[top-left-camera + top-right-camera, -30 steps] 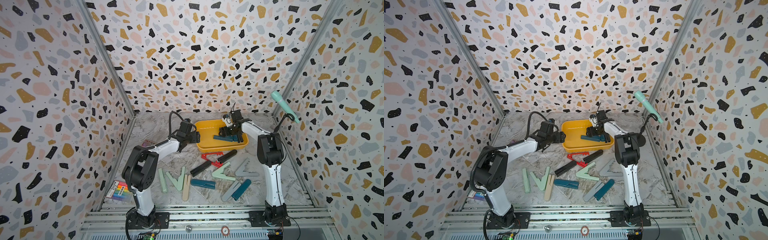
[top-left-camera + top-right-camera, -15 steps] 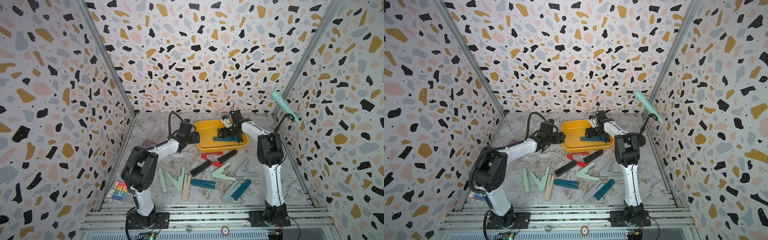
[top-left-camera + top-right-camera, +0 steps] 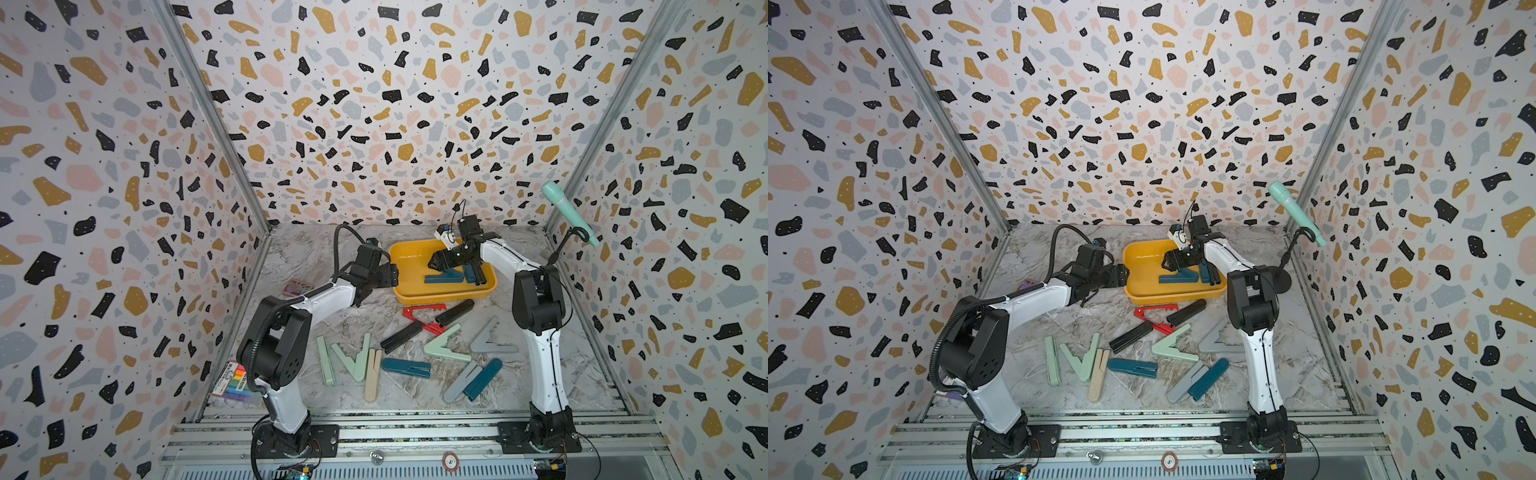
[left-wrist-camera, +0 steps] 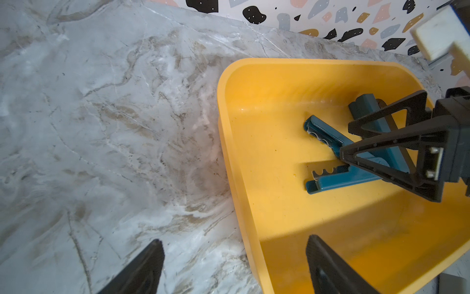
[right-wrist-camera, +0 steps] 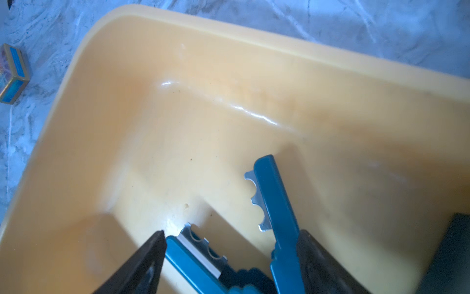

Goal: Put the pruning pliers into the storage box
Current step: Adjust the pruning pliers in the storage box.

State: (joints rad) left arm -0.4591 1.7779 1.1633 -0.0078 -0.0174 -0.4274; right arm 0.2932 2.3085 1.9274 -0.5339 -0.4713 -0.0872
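Nearest you, many pliers (image 3: 405,368) lie loose on the surface. Farther off, your left end effector (image 3: 390,276) gapes astride the left wall of the box (image 3: 449,296); any sideways move could shove it. Your right end effector (image 3: 434,262), spread wide around the teal pliers (image 3: 444,277) inside, may snag them when it lifts.

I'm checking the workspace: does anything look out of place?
Yes, three stray non-tool items: a mint microphone tilted on its stand in the far right corner, a marker pack and a small card box on the left.
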